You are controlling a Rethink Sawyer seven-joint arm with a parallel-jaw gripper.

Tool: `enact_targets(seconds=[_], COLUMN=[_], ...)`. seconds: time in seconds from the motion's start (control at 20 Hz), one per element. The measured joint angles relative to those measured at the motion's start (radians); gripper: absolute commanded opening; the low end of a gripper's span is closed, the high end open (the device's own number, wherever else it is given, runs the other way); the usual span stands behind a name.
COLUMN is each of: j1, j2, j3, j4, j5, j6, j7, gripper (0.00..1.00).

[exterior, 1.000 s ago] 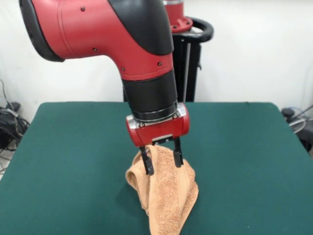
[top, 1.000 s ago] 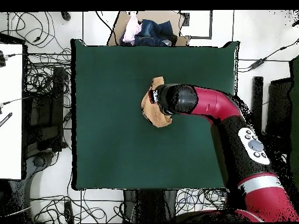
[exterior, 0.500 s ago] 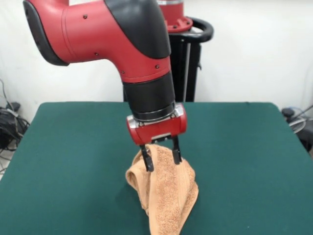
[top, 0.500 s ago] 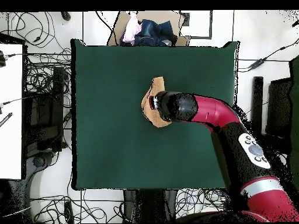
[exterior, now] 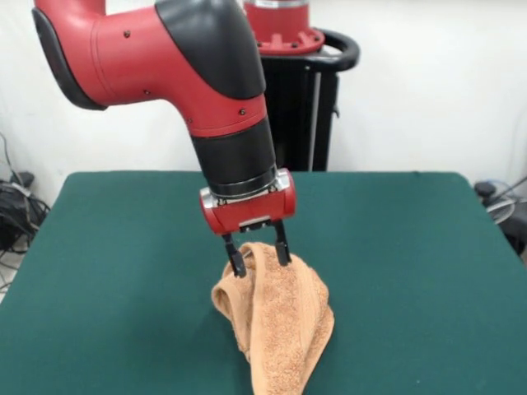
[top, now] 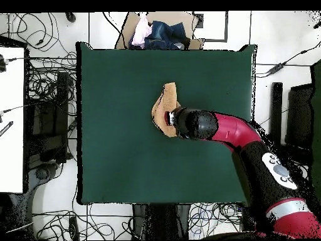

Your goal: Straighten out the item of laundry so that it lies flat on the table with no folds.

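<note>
One towel (exterior: 280, 317), one arm (exterior: 165, 62) and one gripper (exterior: 257, 253) appear on one table (exterior: 412, 263).

The towel is orange-tan terry cloth, bunched into a soft peaked heap near the middle of the table, a little toward the camera in the front view. It has several folds, and a rounded loop of cloth bulges out on its left side. Its lower tip is cut off by the bottom edge of the front view.

The gripper points down over the top of the heap. Its two dark fingers (exterior: 234, 258) stand apart, one at each side of the peak, with cloth between them. They are at the level of the cloth, but whether they touch it cannot be told.

The table top is dark green and bare apart from the towel. Behind it stand a white wall and the black pedestal (exterior: 300, 107).

From overhead, the arm covers part of the towel (top: 164, 110) and hides the gripper. Around the table, tangled cables (top: 47, 81) lie on a pale floor. A cardboard box (top: 162, 30) of clothes sits beyond the far edge. A white surface (top: 11, 119) shows at the left edge.
</note>
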Motion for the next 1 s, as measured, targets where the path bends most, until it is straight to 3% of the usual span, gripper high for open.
enact_targets(seconds=[0.55,1.0], j1=[0.012,-0.011], j2=[0.031,0.046], j3=[-0.006,-0.006], j4=[0.030,0.064], j5=[-0.037,-0.037], j6=[-0.190,-0.218], j7=[0.000,0.000], gripper=[1.00,1.00])
